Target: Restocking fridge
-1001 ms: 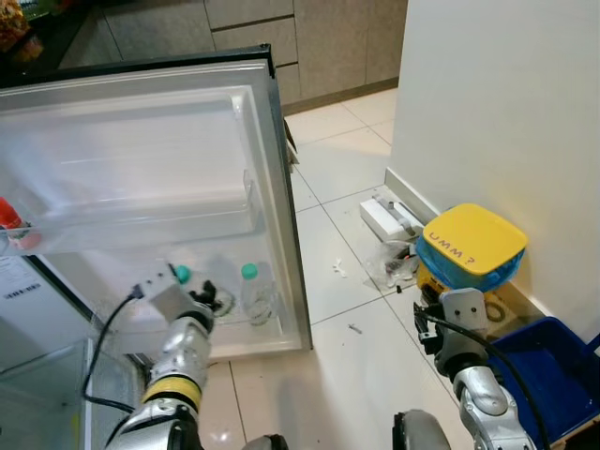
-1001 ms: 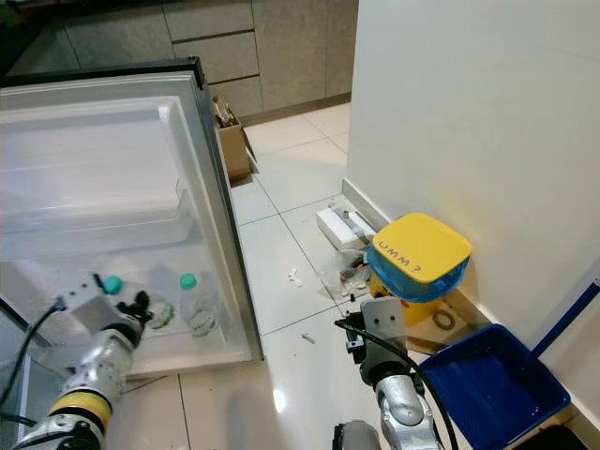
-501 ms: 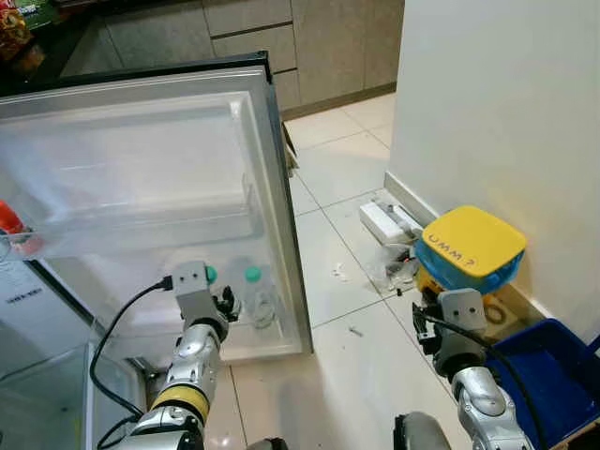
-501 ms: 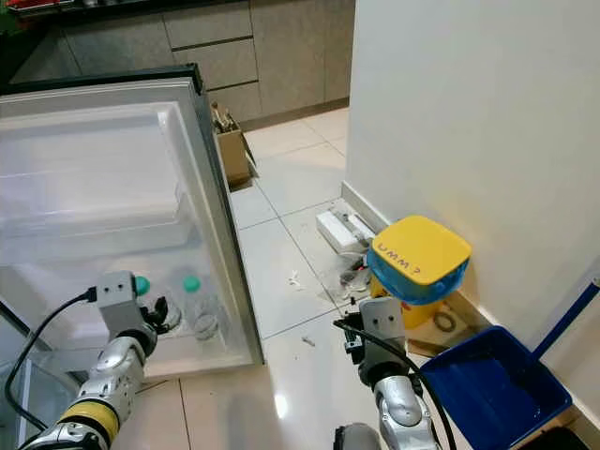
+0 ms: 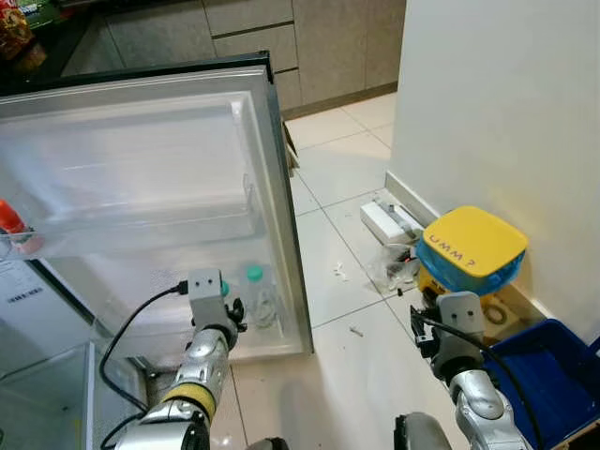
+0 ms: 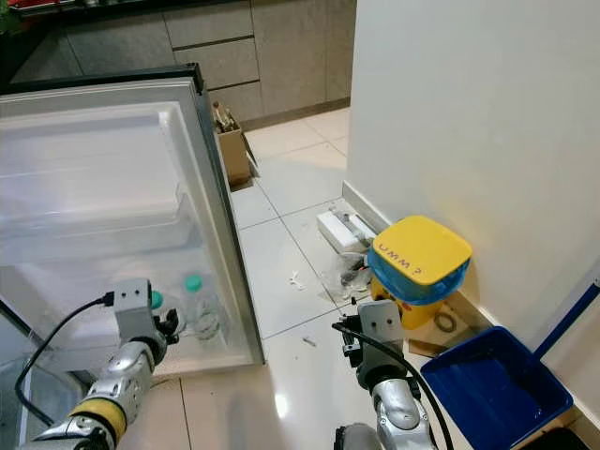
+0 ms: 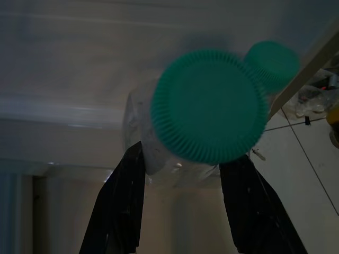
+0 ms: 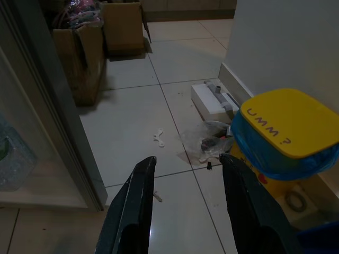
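Snugly around bottle (image 7: pixel 180 159): left gripper (image 7: pixel 183 206).

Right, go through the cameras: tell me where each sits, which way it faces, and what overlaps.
Left eye view: on the head, looking down at the open fridge door and floor; both silver arms show.
Right eye view: same head, same scene; yellow-lidded bin by the wall.
Left wrist view: along the left gripper, its fingers around a green-capped bottle.
Right wrist view: along the open right gripper, facing the floor tiles.
Shared: the bin appears in both eye views and the right wrist view.
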